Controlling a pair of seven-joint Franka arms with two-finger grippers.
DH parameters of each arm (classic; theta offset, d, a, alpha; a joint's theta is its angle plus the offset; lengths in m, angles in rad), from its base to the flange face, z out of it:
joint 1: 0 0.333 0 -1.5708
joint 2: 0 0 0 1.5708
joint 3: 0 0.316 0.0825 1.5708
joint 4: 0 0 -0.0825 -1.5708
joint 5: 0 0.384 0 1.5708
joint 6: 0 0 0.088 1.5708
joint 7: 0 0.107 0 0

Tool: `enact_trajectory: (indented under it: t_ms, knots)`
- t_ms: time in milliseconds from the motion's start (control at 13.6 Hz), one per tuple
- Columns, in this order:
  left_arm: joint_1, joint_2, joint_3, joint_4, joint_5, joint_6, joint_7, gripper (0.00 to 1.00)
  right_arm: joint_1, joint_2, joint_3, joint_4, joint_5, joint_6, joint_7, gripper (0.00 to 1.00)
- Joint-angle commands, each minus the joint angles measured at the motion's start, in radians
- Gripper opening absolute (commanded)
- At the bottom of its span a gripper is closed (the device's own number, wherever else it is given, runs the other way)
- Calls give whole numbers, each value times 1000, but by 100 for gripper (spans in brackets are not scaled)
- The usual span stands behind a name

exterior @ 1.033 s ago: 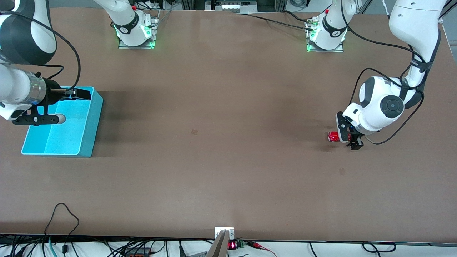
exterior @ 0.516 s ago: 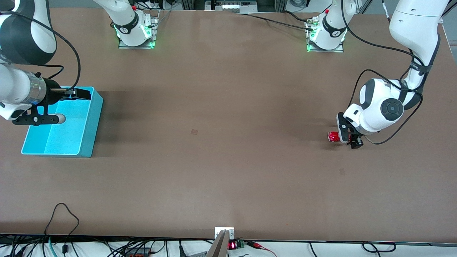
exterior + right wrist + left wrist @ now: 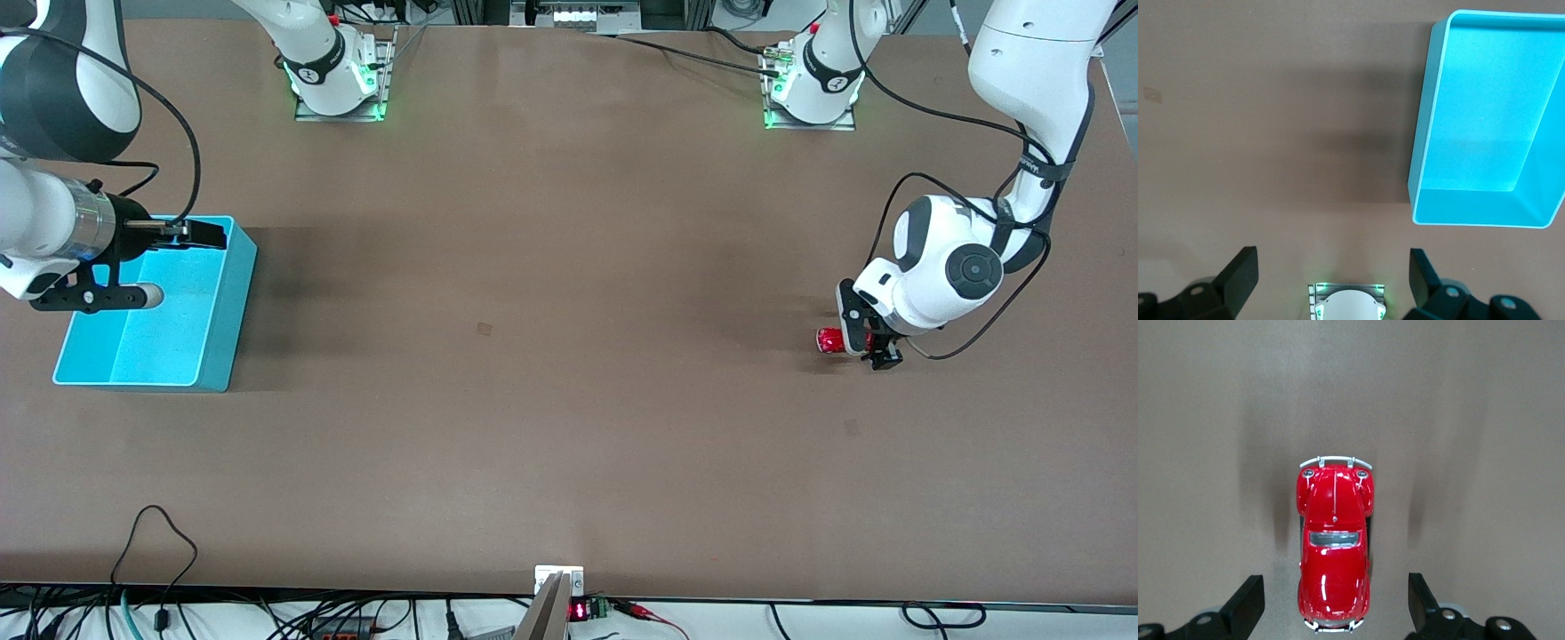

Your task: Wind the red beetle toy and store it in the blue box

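Note:
The red beetle toy (image 3: 830, 340) stands on the table near the left arm's end, its whole body in the left wrist view (image 3: 1334, 553). My left gripper (image 3: 869, 343) is low over it and open. Its fingers (image 3: 1248, 603) stand on either side of the car's rear, apart from it, and the gripper (image 3: 1335, 595) holds nothing. The blue box (image 3: 191, 351) sits at the right arm's end and is empty in the right wrist view (image 3: 1431, 133). My right gripper (image 3: 200, 236) hangs open and empty over the box's rim (image 3: 1333, 261).
The two arm bases (image 3: 338, 84) (image 3: 811, 89) stand along the table edge farthest from the front camera. Cables and a small device (image 3: 558, 596) lie along the nearest edge. Bare brown table lies between the toy and the box.
My left wrist has shifted very slightly near the car. The car, the box and the right arm have not moved.

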Motion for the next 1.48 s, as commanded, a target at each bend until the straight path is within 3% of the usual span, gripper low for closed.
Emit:
enact_trajectory:
  t_ms: [0,443,516,664,811,1402]
  knots:
    - [10,-20,-14,-24,1,23,7,95,-4,-5,0,5,10,-14,-8,100]
    - [13,-15,-14,-50,-13,75,17,85,-4,-5,0,5,10,-14,-8,100]
    - [13,-17,-13,-50,-12,75,17,79,-4,-5,0,5,10,-14,-8,100]
    - [13,-17,-14,-50,-12,75,18,56,-4,-5,0,5,10,-14,-8,100]
    - [13,-17,-14,-50,-12,72,17,49,-4,-5,0,5,10,-14,-8,100]
    - [12,0,-14,-50,-12,63,21,36,-4,-5,0,5,10,-14,-8,100]
